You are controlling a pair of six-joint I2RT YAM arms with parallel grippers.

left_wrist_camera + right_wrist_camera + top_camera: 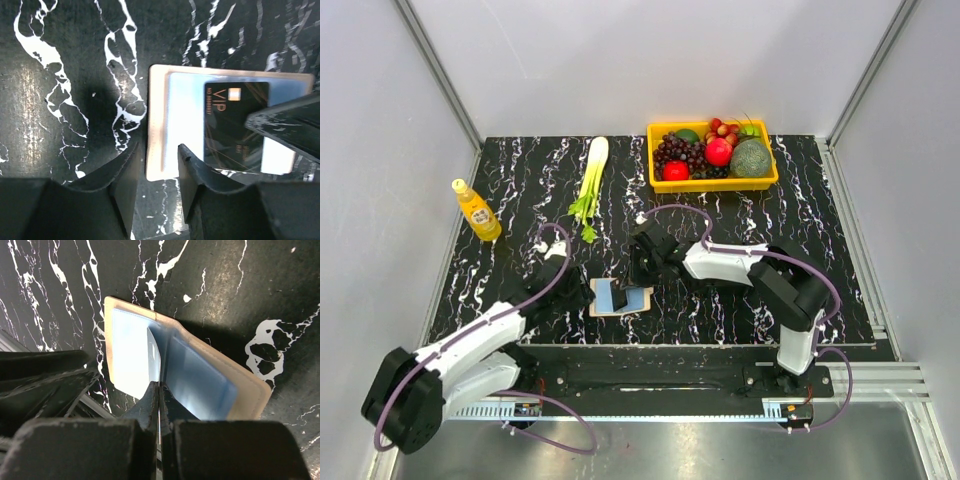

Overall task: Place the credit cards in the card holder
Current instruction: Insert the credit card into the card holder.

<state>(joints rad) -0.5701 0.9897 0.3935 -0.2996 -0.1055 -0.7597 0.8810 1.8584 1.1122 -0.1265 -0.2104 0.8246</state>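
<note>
**Card at the open holder, right pincer clamped, left pincer apart**

The small beige folding card holder point(603, 299) lies opened flat on the black, white-veined marble-pattern bench point(820, 210), near the front edge and between the two arms. Its light blue inner panels face up.

A black credit card point(235, 125) with gold "VIP" lettering sits over the blue panel. In the top view it shows as a dark slab point(618, 297) standing tilted on the holder.

The right pincer point(159, 390) has its fingers pressed together, with a thin pale edge showing between them. In the left wrist view that same pincer point(287, 125) covers the right end of the black card, so it is clamped on the card. The right wrist view puts its tips directly over the fold of the holder point(200, 380).

The left pincer point(159, 155) stands apart, one finger on each side of the near beige border of the holder point(156, 125). I cannot tell whether the fingers touch it. It grips nothing.

Farther back on the bench are a yellow plastic tray point(712, 184) of mixed fruit, a pale green celery stalk point(592, 175) and a yellow drink bottle point(477, 210), all well apart from the holder.
</note>
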